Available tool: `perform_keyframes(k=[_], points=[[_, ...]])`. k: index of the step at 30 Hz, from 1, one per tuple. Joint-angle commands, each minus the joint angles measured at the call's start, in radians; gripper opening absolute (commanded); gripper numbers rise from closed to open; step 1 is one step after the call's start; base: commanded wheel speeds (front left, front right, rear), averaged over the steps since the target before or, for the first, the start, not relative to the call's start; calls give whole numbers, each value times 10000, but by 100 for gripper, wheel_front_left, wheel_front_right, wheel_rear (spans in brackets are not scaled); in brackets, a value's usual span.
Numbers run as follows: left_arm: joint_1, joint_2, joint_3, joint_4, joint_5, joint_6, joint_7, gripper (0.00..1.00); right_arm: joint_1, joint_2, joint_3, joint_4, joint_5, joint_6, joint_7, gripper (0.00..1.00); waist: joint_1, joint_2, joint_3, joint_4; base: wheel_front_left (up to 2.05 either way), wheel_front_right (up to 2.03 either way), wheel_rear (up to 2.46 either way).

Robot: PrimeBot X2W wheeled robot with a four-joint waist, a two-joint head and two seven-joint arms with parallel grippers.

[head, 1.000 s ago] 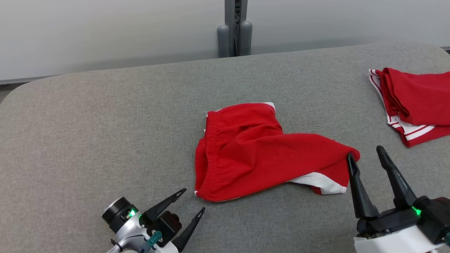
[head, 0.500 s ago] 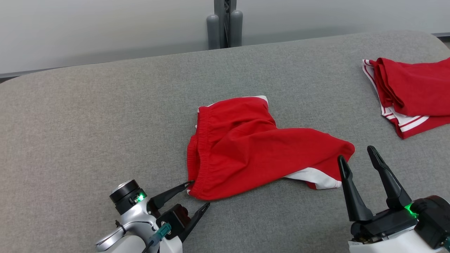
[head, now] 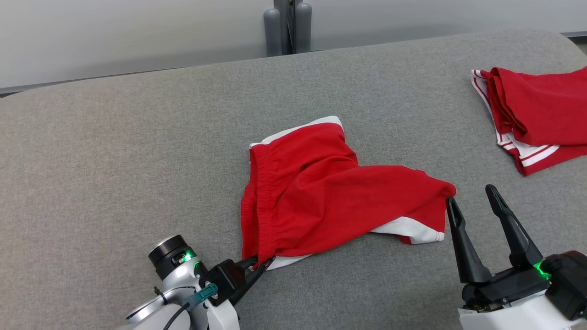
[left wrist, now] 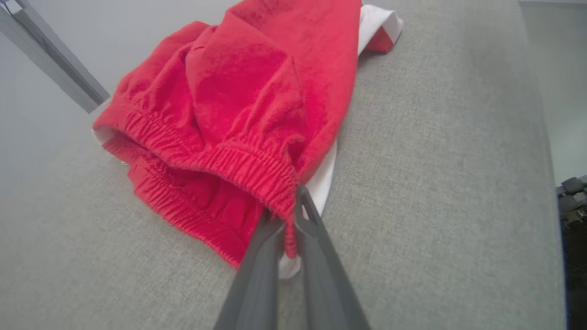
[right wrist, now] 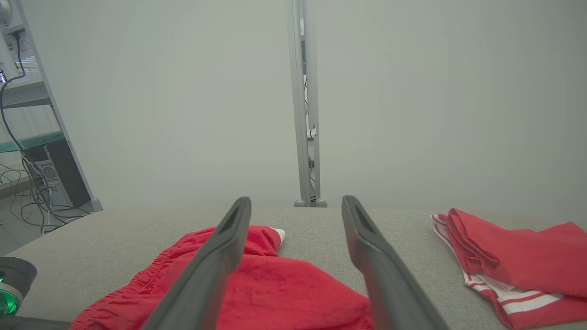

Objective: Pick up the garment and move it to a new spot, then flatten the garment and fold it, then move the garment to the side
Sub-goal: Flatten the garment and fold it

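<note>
Garment (head: 330,192) lay crumpled at the middle of the worktop (head: 114,160). My left pincer (head: 262,262) pinched its waistband corner. My right pincer (head: 471,196) stood spread just beside it.

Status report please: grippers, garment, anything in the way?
Left gripper shut on red shorts, waistband corner. Right gripper open, beside leg hem. Second red garment far right, apart.
</note>
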Motion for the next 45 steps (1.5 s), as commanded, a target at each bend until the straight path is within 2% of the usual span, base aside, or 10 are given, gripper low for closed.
perform_keyframes(k=[1,9,14,20,21,22,23,24,37,45], points=[[13,71,-36,-243,-420,-8,28,0,121,5,-60,30,-65,-3,-15,100,0,0,-29,70,0,0,0],[-4,416,477,-2049,-2413,84,1373,0,44,194,127,231,-110,-3,-15,100,0,0,-100,178,0,0,0],[-347,235,846,-1716,-2873,256,1614,5,-183,218,350,359,-99,-3,-15,100,0,0,-16,-37,0,0,0],[-832,-216,968,-94,-3299,158,1658,41,-388,251,476,496,-71,-3,-15,100,0,0,93,-372,0,0,0],[-832,-216,968,-94,-3299,158,1658,41,-388,251,476,496,-71,-3,-15,100,0,0,93,-372,0,0,0],[-1057,-286,955,454,-3280,141,1600,78,-398,275,522,518,-75,-3,-14,100,0,0,105,-455,0,0,0],[-1132,-331,957,730,-3320,127,1585,96,-400,288,558,532,-78,-3,-14,100,0,0,109,-490,0,0,0],[-1211,-376,946,992,-3331,115,1573,100,-404,298,586,552,-78,-3,-14,100,0,0,109,-526,0,0,0],[-1876,-797,363,3181,-2687,335,1360,100,-380,304,811,690,-46,-3,-14,100,0,0,-93,-595,0,0,0],[-1325,-925,582,3066,-3092,523,954,100,-41,286,868,800,-29,-3,-14,100,0,0,-576,-291,0,0,0]])
